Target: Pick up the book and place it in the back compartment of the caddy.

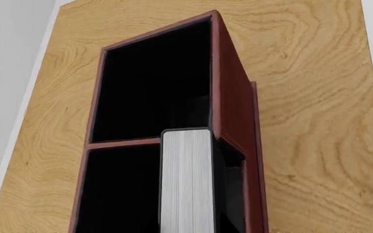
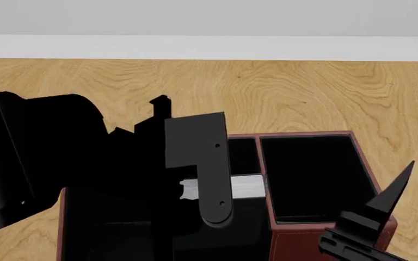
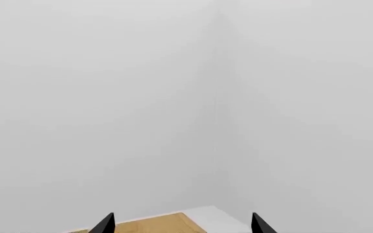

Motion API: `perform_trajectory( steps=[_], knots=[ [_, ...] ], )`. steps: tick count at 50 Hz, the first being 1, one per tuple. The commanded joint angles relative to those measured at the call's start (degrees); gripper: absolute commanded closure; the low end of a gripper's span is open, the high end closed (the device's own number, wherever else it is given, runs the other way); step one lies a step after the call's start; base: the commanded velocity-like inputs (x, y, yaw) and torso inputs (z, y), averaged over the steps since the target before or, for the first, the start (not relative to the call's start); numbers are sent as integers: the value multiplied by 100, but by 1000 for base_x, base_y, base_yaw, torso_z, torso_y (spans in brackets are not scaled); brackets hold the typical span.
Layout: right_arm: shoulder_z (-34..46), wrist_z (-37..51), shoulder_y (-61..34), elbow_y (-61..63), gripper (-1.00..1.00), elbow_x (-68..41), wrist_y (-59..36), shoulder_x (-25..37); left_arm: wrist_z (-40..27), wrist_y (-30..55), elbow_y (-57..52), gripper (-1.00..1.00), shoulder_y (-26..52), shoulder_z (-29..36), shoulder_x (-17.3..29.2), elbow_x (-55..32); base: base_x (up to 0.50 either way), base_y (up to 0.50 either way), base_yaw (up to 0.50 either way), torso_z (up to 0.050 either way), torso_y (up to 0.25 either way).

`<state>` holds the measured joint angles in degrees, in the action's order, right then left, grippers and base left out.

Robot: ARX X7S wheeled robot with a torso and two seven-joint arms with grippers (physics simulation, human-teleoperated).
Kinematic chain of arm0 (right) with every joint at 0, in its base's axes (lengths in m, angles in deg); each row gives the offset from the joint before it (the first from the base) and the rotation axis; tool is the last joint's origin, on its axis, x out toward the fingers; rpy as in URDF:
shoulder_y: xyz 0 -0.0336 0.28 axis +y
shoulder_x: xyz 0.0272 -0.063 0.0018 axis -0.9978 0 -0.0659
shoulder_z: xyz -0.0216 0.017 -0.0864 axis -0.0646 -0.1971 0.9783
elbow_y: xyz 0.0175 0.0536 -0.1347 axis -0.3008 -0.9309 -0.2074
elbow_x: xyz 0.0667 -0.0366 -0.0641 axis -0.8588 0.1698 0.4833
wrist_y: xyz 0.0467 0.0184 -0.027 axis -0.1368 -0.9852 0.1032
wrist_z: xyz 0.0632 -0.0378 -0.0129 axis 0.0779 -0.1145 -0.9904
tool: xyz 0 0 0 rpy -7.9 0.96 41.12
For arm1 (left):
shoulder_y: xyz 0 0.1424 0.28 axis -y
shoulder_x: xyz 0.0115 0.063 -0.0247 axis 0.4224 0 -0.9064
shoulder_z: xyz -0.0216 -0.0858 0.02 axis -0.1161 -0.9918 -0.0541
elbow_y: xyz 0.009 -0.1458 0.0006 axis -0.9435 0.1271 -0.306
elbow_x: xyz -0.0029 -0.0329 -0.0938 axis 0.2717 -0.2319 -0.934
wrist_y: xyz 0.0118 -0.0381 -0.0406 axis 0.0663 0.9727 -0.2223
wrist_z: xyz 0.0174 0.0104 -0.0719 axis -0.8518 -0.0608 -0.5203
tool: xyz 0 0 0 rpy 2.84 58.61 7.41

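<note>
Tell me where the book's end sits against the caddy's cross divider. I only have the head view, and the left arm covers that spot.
Observer: In the left wrist view the book ends about level with the cross divider, right beside a maroon wall of the caddy.
Operator: Is anything in the section beyond that divider?
Observer: No. That far section shows only black lining.
Operator: And the right end effector? I see just a black tip.
Observer: In the right wrist view the right end effector has its fingertips well apart with nothing between them, facing a blank wall.
</note>
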<state>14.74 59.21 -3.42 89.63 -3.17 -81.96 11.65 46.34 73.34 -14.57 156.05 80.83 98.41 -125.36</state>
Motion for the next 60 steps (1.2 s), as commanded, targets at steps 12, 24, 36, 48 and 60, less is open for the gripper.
perform_trajectory(
  steps=[12, 24, 36, 48, 60],
  knots=[
    [101, 233, 8, -119, -100, -198, -72, 211, 62, -648, 593, 100, -205, 299, -75, 541, 0, 0, 0, 1, 2],
    [94, 337, 43, -115, -100, -314, -64, 271, 83, -822, 849, 100, -292, 271, -212, 571, 0, 0, 0, 0, 1],
    [78, 397, 68, -94, -100, -389, -64, 300, 84, -909, 970, 100, -445, 315, -278, 578, 0, 0, 0, 1, 2],
    [84, 480, 75, -135, -100, -500, -51, 361, 86, -1032, 1185, 100, -617, 407, -328, 648, 0, 0, 0, 0, 1],
    [211, 492, -42, -74, -100, -396, -263, 363, 84, -1328, 1514, 100, -736, 537, -409, 869, 0, 0, 0, 0, 1]
  ],
)
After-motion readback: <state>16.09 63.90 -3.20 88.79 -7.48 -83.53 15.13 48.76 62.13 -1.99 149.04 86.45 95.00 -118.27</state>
